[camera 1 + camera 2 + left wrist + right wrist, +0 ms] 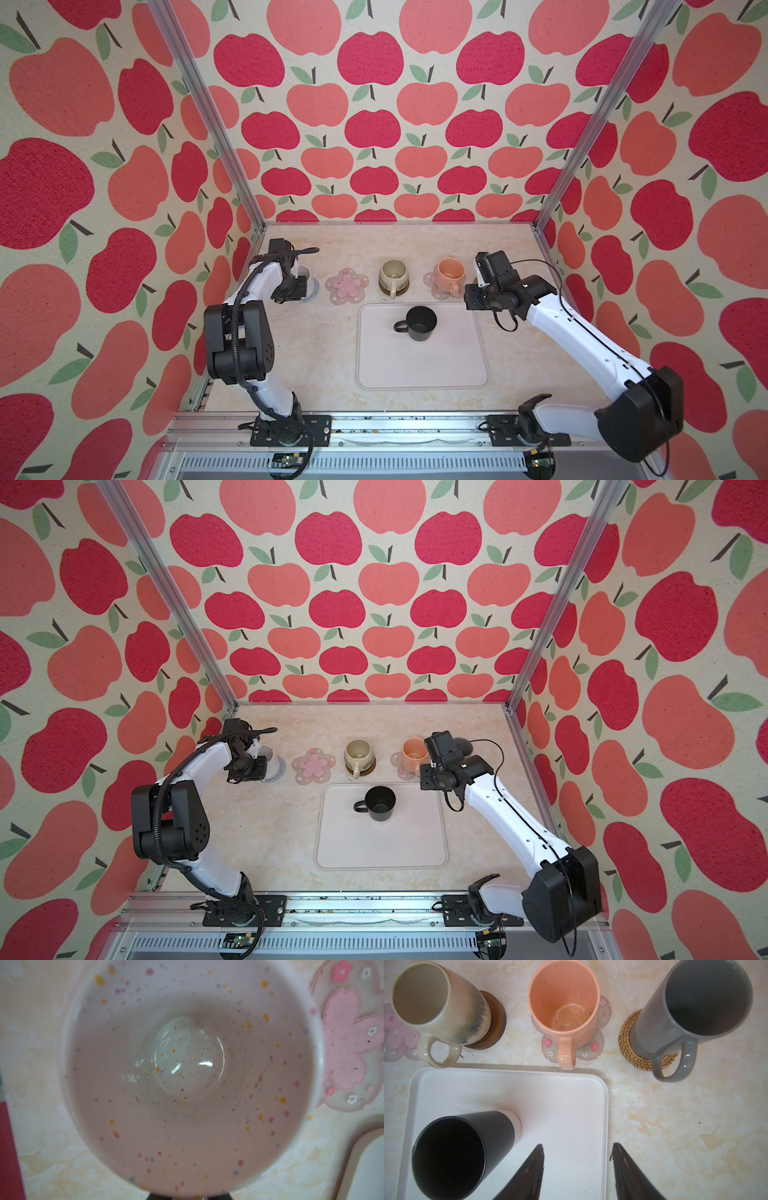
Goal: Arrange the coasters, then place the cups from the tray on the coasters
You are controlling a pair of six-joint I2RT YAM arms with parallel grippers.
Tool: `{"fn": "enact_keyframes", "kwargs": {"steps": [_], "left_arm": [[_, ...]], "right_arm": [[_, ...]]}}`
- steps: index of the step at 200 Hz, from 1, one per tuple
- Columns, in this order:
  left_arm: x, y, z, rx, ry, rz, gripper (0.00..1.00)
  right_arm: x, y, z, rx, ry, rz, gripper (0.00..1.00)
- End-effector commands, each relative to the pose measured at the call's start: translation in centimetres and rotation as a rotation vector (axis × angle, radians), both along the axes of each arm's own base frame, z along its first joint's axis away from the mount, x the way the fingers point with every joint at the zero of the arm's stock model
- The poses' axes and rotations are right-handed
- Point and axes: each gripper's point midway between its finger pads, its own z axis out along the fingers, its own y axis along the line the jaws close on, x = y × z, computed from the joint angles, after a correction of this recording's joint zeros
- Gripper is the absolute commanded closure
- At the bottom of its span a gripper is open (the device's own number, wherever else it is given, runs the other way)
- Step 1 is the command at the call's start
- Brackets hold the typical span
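Note:
My left gripper (296, 286) is shut on the handle of the white speckled cup (187, 1076), which is over the grey round coaster (314, 291) at the far left; I cannot tell whether the cup rests on it. Beside it lies an empty pink flower coaster (347, 286). The cream cup (392, 272) stands on the dark brown coaster (496, 1020). The peach cup (564, 1007) stands on a pink flower coaster (593, 1047). The grey cup (685, 1012) stands on the rattan coaster (629, 1043). The black cup (420, 322) stands on the tray (457, 365). My right gripper (577, 1147) is open and empty above the tray's right edge.
The coasters form a row along the table behind the tray. Apple-patterned walls close in the back and both sides, with aluminium posts at the back corners. A metal rail (374, 424) carrying both arm bases runs along the front edge.

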Motion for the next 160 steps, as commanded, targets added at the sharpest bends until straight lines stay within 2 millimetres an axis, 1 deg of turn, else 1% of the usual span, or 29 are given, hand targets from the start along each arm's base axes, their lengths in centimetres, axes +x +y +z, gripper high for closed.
{"fn": "enact_keyframes", "kwargs": {"steps": [1, 40, 95, 126, 148, 160], "left_arm": [[0.3, 0.3, -0.2, 0.033, 0.009, -0.003, 0.94], [-0.1, 0.1, 0.0, 0.033, 0.017, 0.006, 0.86], [-1.2, -0.4, 0.0, 0.007, 0.054, 0.024, 0.85], [-1.5, -0.3, -0.3, 0.007, 0.060, 0.033, 0.81], [-1.8, -0.4, -0.3, 0.005, 0.072, 0.041, 0.75], [-1.9, -0.3, -0.3, 0.009, 0.073, 0.044, 0.75]], "right_arm": [[0.0, -0.3, 0.4, 0.015, -0.016, -0.022, 0.44], [-0.1, -0.4, 0.6, 0.018, -0.022, -0.022, 0.44], [-0.2, -0.5, 1.0, 0.024, -0.033, -0.027, 0.44], [-0.4, -0.5, 1.0, 0.029, -0.033, -0.026, 0.44], [-0.6, -0.7, 1.3, 0.033, -0.038, -0.030, 0.44], [-0.8, -0.8, 1.4, 0.036, -0.044, -0.033, 0.44]]}}
